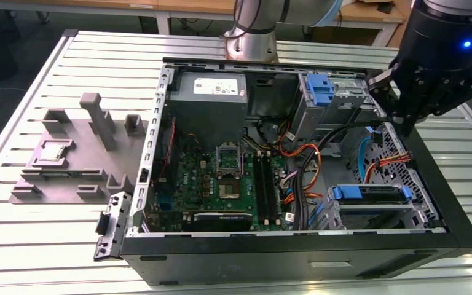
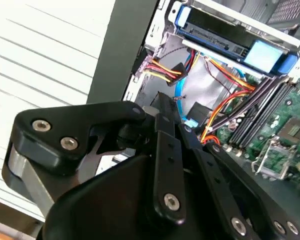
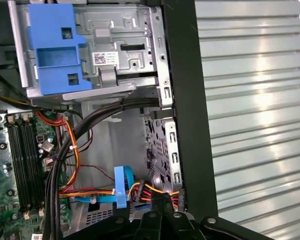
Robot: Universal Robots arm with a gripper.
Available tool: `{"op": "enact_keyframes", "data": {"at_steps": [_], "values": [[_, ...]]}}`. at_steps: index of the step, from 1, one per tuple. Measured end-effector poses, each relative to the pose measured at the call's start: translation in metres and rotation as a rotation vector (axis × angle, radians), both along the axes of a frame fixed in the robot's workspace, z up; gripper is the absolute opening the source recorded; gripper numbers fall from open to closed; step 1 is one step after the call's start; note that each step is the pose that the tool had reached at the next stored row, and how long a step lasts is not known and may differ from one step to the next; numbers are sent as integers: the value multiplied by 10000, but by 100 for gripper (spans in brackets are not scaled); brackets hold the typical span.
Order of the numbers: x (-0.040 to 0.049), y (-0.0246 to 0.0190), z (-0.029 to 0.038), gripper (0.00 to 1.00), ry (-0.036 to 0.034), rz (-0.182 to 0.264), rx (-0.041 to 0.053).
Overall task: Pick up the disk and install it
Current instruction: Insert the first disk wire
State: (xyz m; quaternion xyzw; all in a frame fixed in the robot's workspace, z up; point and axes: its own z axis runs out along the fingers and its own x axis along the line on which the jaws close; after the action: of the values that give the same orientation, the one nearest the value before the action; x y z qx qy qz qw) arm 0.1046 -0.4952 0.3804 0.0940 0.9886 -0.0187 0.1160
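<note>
The disk [image 1: 371,195], a silver drive in a blue carrier, lies in the drive cage at the near corner of the open computer case [image 1: 302,249], on the exterior view's right. In the second wrist view the disk [image 2: 225,35] shows its white-and-blue label. My gripper [image 1: 403,126] hangs above the case's wall on the exterior view's right, farther back than the disk and apart from it. Its fingers are shut with nothing between them, as the gripper [image 2: 161,100] looks from the second wrist view and the gripper [image 3: 162,200] from the first.
A bare blue bracket [image 1: 321,91] [image 3: 55,50] sits in the upper drive cage. A grey power supply box [image 1: 207,92], the motherboard [image 1: 224,184] and bundles of orange and black cables [image 1: 302,166] fill the case. A grey fixture [image 1: 80,153] stands on the slatted table [image 1: 47,233].
</note>
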Motion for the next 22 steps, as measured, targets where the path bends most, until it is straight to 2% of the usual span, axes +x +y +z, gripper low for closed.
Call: {"op": "enact_keyframes", "data": {"at_steps": [3,8,11,13,15,16,17,18,22], "values": [[1,0,-20,10,-84,-333,-6],[35,-1,-45,10,-169,-464,-10],[56,-1,-65,10,-282,-506,-14],[61,-1,-74,10,-376,-522,-64],[62,-2,-75,11,-382,-522,-86],[62,-2,-75,17,-383,-522,-87],[61,-2,-75,17,-382,-523,-94],[61,-1,-76,24,-387,-525,-98],[62,-1,-97,24,-479,-687,-131]]}}
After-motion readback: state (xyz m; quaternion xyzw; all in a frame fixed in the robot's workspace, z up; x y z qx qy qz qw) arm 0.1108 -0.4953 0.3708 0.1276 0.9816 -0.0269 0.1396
